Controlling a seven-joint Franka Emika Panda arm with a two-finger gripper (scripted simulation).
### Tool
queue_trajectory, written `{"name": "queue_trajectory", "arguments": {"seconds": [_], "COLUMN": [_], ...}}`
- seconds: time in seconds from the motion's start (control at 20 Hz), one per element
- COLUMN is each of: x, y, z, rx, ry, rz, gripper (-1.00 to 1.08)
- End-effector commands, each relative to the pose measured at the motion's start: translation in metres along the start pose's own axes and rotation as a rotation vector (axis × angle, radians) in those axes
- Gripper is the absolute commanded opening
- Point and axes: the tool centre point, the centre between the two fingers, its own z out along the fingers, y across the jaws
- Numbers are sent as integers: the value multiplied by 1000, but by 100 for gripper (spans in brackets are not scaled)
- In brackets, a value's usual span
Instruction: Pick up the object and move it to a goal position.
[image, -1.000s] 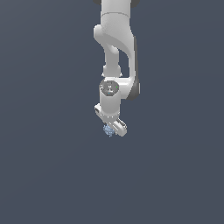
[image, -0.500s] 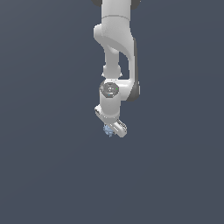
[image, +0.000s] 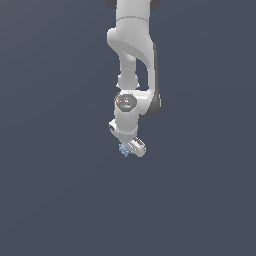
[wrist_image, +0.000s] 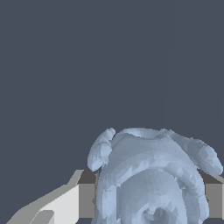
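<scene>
Hanging straight down, the arm (image: 131, 60) has its pincer (image: 128, 149) clenched on the object (image: 124, 149).

Setting: bare simulator render, not a real room. Flat, uniform dark slate-grey backdrop fills every corner of both views (no visible floor line, walls or furniture); white Panda arm (image: 131, 65) at upper centre.

You see only a flat, uniform dark slate-grey backdrop (image: 50, 200) in both views: unmarked, with no visible edge, seam or shadow.
</scene>
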Motion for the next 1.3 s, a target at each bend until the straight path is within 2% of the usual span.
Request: {"name": "queue_trajectory", "arguments": {"seconds": [0.0,0.75,1.25], "x": [-1,-6,-6], "y": [-6,-83,-98], "z": [-5,-64,-74], "rx": [1,0,0], "ry": [0,1,0], "rz": [-1,0,0], "gripper": [-100,-100,-100]}}
